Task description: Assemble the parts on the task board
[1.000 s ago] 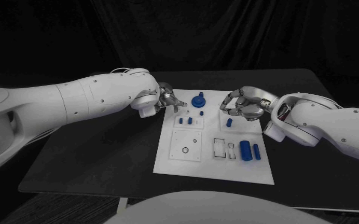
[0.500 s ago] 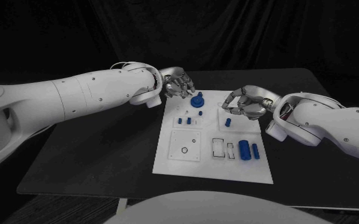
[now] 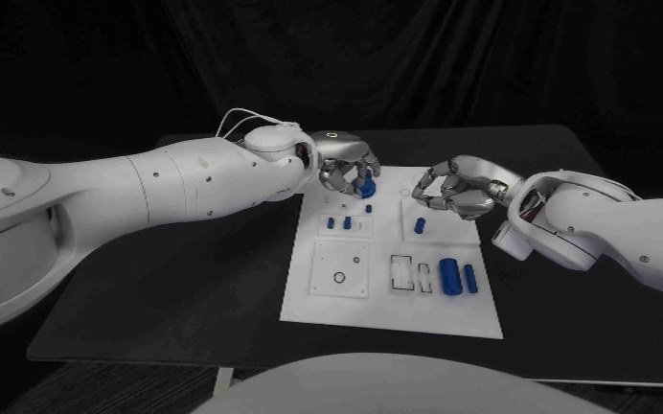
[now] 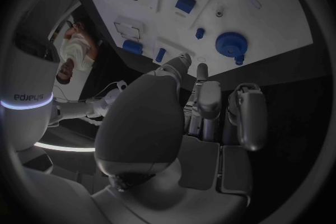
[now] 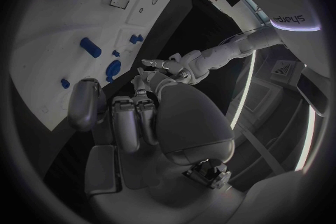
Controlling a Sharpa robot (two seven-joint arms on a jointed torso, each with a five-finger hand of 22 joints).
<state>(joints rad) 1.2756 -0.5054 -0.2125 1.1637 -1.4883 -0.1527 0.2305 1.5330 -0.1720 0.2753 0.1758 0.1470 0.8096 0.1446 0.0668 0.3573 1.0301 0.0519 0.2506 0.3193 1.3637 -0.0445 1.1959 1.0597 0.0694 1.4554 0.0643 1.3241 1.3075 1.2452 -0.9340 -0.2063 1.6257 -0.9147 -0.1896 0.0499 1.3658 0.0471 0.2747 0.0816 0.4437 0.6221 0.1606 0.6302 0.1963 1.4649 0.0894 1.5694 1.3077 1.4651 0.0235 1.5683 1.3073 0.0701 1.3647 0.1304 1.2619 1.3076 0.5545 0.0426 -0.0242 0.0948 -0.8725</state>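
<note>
1. Left hand (image 3: 346, 162) hovers over the round blue knob part (image 3: 365, 186) at the task board's (image 3: 394, 313) far edge; fingers curled, nothing held, not touching as far as the wrist view shows.
2. Step, I judge: reaching for the knob. Next: lower, close fingers around it.
3. Right hand (image 3: 457, 191) is near the small blue peg (image 3: 420, 226), fingers curled, empty.
4. Two blue blocks (image 3: 460, 277) lie nearer on the board.
</note>
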